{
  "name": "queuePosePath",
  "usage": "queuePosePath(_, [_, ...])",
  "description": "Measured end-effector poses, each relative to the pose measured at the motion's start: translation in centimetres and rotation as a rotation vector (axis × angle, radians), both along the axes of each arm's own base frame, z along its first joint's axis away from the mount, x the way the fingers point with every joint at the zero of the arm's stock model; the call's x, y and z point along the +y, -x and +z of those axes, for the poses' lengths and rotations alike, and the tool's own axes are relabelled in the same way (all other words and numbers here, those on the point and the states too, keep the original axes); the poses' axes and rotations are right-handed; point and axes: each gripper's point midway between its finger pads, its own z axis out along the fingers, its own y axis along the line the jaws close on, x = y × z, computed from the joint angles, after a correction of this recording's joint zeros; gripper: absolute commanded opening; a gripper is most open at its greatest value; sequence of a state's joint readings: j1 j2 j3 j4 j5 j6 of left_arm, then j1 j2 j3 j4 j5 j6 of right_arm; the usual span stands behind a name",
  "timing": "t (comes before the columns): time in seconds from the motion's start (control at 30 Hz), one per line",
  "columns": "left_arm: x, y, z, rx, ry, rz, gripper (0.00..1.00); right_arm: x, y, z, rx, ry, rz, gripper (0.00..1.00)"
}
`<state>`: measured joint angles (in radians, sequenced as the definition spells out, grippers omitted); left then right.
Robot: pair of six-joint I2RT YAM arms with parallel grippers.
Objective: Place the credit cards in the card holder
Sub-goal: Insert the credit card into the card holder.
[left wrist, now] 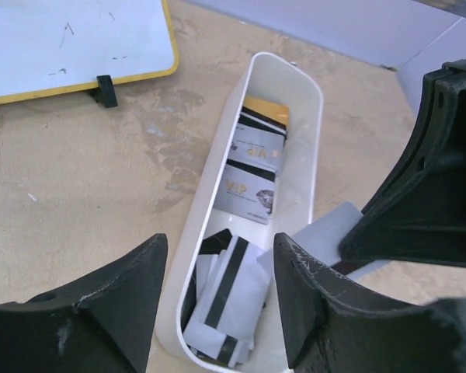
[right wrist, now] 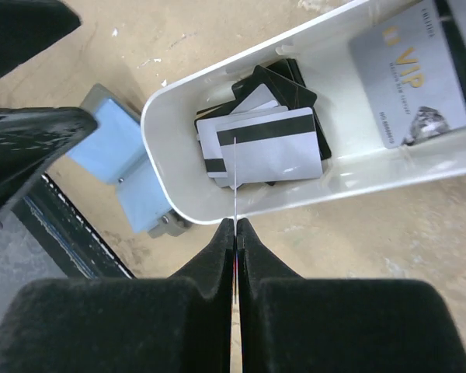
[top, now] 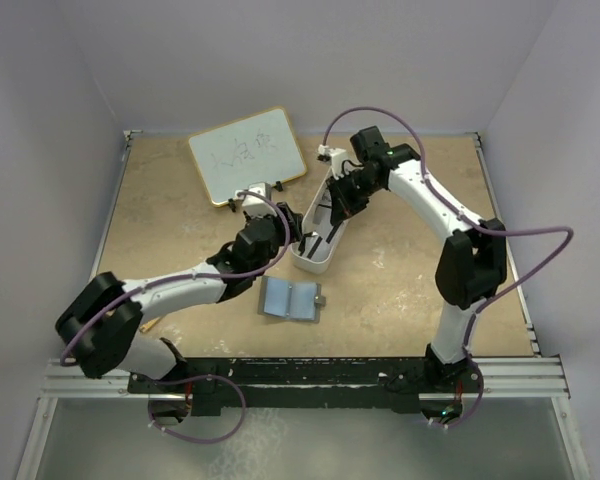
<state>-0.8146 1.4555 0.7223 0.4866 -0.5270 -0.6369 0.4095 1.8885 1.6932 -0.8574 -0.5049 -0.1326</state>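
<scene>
Our right gripper (right wrist: pixel 235 233) is pinched tight on one credit card (right wrist: pixel 235 183), seen edge-on as a thin line above the near end of the white tray (right wrist: pixel 179 206). We cannot read its face from that angle; in the left wrist view it looks pale grey, though we would not swear to it. The left gripper (left wrist: pixel 217 260) hangs spread wide over the same end of the tray, with nothing in it.

The other credit cards (right wrist: pixel 268 148) lie in the tray, striped ones heaped at the near end and a silver VIP card (left wrist: pixel 251 189) further along. The card holder (top: pixel 290 298) lies open on the table just beside that end, blue lining up, with no card in it that we can see.

We judge the step to be carrying the card to the holder. We should lift it clear of the tray wall first, tilt it to match the pocket, and lead with one edge. The free left gripper could pin the holder so it does not slide.
</scene>
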Motion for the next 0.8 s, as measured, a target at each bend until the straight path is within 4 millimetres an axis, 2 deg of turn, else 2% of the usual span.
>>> queuePosePath(0.17, [0.4, 2.2, 3.6, 0.005, 0.06, -0.072, 0.56, -0.4, 0.6, 3.6, -0.088, -0.036, -0.011, 0.0])
queuePosePath(0.27, [0.0, 4.1, 5.0, 0.015, 0.08, -0.175, 0.56, -0.2, 2.4, 5.3, -0.097, -0.094, 0.028, 0.0])
queuePosePath(0.37, [-0.6, 6.3, 6.0, 0.032, 0.087, -0.29, 0.56, 0.5, 5.0, 6.3, -0.08, -0.178, 0.109, 0.0])
queuePosePath(0.5, [-1.0, 9.2, 6.4, 0.06, 0.075, -0.432, 0.56, 1.6, 8.3, 6.8, -0.028, -0.293, 0.209, 0.0])
queuePosePath(0.6, [-1.2, 10.9, 6.0, 0.092, 0.044, -0.517, 0.56, 2.5, 10.4, 7.2, 0.014, -0.379, 0.284, 0.0])
queuePosePath(0.8, [-1.5, 13.2, 4.7, 0.152, -0.003, -0.634, 0.55, 3.9, 12.9, 8.4, 0.036, -0.512, 0.405, 0.0])
